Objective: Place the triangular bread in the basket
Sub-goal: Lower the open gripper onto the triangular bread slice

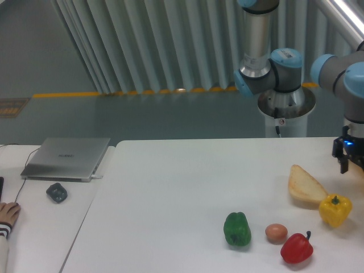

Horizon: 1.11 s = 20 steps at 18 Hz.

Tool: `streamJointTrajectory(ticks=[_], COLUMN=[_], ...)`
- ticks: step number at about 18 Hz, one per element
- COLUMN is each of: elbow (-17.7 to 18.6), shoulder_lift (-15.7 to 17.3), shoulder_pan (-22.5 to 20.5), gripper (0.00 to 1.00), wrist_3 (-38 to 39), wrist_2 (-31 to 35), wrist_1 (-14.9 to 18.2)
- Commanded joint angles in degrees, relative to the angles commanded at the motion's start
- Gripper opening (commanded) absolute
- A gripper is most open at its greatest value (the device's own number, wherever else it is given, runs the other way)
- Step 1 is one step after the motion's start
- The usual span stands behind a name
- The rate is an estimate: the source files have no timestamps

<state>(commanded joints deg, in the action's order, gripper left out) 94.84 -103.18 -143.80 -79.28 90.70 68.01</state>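
At the far left edge we see a hand (7, 214) resting on the side table, with a small dark object (56, 192) and a closed laptop (66, 157) beyond it; its lid carries a logo too small to read. On the white table (170, 199), in front of the bread, sit a green pepper (237, 228), an egg (276, 232) and a red pepper (296, 247). The bread (304, 184) lies flat, with a yellow pepper (335, 210) touching its lower right corner. The gripper (344, 165) hangs just right of the bread; we cannot tell how its fingers stand. The basket is barely visible behind it.

Soft even light, faint shadows, sharp.
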Motion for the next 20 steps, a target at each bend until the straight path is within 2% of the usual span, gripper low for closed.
streamJointTrajectory(ticks=[5,9,11,14,16,19,20], elbow=[-0.53,-0.45,0.08,0.43,2.80,0.88,0.70], shoulder_lift=[0.18,0.53,0.53,0.09,0.09,-1.84,-2.37], shoulder_pan=[4.31,7.57,8.97,9.86,10.03,13.01,13.72], gripper=[1.00,1.00,1.00,1.00,1.00,1.00,1.00], wrist_3=[-2.63,-1.94,0.60,8.94,8.53,-3.75,-3.00], wrist_2=[-0.35,0.26,0.35,0.35,0.79,12.19,13.09], wrist_1=[2.03,4.58,6.08,5.91,5.64,7.48,7.75])
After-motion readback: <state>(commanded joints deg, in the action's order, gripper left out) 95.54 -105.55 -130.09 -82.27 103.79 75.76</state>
